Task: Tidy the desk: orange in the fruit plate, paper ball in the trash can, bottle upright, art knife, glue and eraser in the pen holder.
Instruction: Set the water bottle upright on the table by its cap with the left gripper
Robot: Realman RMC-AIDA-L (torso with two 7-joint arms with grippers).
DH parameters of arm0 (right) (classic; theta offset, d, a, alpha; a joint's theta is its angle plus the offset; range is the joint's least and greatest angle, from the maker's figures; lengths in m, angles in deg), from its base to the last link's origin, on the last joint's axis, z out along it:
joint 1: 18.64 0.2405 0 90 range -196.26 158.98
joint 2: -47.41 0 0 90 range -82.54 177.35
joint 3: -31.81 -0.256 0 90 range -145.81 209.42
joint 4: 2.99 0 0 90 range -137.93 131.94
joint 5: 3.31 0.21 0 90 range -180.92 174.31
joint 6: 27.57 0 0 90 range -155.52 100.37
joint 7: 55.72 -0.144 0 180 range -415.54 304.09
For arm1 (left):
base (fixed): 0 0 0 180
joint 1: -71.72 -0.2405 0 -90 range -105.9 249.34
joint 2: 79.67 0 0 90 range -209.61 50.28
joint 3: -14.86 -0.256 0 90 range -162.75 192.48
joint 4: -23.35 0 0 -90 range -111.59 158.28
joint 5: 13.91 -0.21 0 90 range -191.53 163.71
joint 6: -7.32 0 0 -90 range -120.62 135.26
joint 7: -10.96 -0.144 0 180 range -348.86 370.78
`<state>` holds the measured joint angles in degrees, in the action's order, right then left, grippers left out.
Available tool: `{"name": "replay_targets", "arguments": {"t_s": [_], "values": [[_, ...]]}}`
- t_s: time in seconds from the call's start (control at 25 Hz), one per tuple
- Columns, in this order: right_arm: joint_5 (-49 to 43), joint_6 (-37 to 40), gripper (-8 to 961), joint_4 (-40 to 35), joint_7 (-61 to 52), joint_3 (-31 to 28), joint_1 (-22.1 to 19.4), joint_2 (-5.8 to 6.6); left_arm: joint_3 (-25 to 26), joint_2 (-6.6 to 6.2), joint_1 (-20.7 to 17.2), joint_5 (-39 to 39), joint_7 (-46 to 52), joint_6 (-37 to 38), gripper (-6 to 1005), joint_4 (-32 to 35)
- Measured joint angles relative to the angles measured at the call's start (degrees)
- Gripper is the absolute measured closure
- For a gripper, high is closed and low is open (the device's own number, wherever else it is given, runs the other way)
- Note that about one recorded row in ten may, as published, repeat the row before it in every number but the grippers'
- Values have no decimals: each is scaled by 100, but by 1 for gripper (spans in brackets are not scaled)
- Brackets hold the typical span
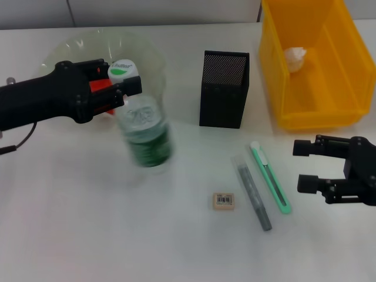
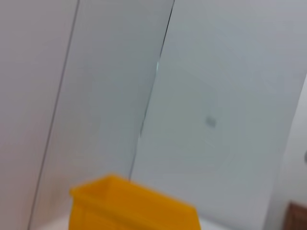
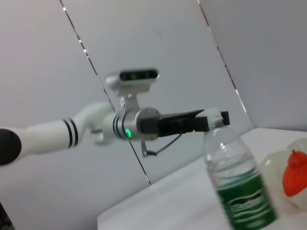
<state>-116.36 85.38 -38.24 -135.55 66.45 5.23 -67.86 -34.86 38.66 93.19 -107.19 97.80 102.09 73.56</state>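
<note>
A clear bottle with a green label and white cap hangs from my left gripper left of centre. My left gripper is shut on its neck just under the cap; the right wrist view shows this too, with the bottle below. The orange lies in the clear fruit plate, mostly hidden behind my left gripper in the head view. The paper ball lies in the yellow trash can. The green art knife, grey glue stick and eraser lie on the table before the black mesh pen holder. My right gripper is open and empty, right of the knife.
The white table reaches the near edge. The trash can stands at the back right, close to the pen holder. The left wrist view shows only the can's rim and a grey wall.
</note>
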Motion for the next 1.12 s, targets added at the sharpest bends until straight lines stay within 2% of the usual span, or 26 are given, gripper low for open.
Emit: {"name": "replay_targets", "arguments": {"t_s": [0.2,0.56,0.92,1.12], "values": [[3,-9,147,39,-74,-42,110,-67,121,9,-75,860,-1786,44,549,-1308],[4,-216,147,82,-103,-14,309,-255,603,28,-145,1657,-4455,56,548,-3025],[4,-285,147,112,-104,-31,339,-286,629,50,-69,1824,-4709,-305,553,-3560],[3,-292,147,115,-98,-30,335,-286,637,50,-78,1856,-4695,-260,552,-3600]]}}
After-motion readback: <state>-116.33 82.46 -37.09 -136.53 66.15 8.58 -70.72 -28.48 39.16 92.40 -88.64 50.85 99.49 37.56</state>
